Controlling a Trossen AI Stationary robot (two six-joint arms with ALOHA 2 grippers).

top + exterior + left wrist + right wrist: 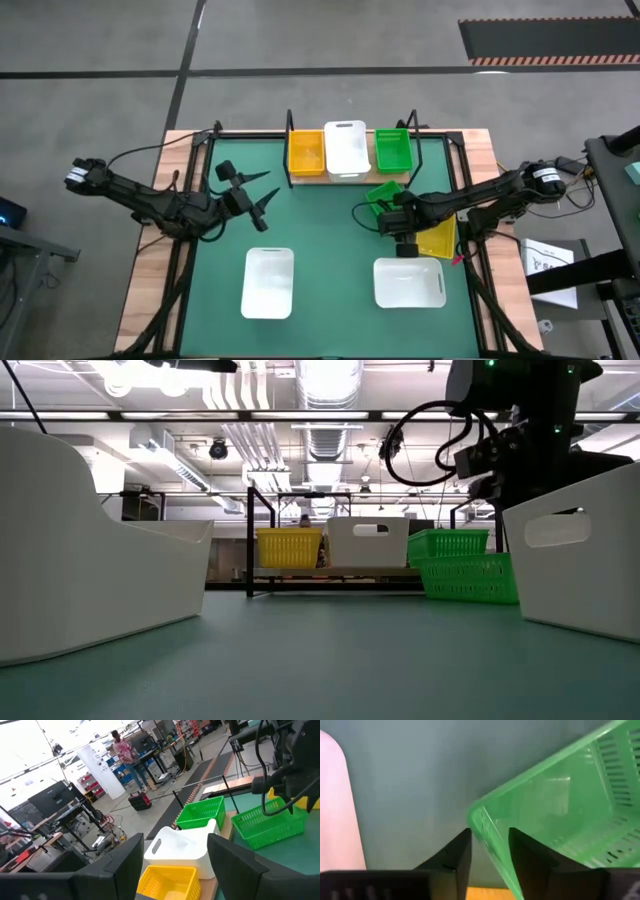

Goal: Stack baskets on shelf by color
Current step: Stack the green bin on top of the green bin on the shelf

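The wooden shelf (350, 179) at the table's far edge carries a yellow basket (306, 152), a white basket (347, 148) and a green basket (393, 150) side by side. A second green basket (381, 193) sits on the mat just in front of the shelf. My right gripper (490, 857) is closing on its wall. My left gripper (266, 198) is open and empty, above the mat left of the shelf, pointing toward the baskets. A second yellow basket (440, 238) lies under my right arm. My right gripper is closing on the green basket's side wall (487, 837) near a corner, with one finger inside the basket and one outside. The fingers (452, 857) come from the table's right side, pointing almost straight down. In the low view the basket (468, 578) stands level with its bottom at the mat.
Two white baskets stand on the green mat near the front, one left (268, 283) and one right (408, 283). The shelf's black posts (290, 140) rise at its ends. A person stands in the room beyond the table (121, 747).
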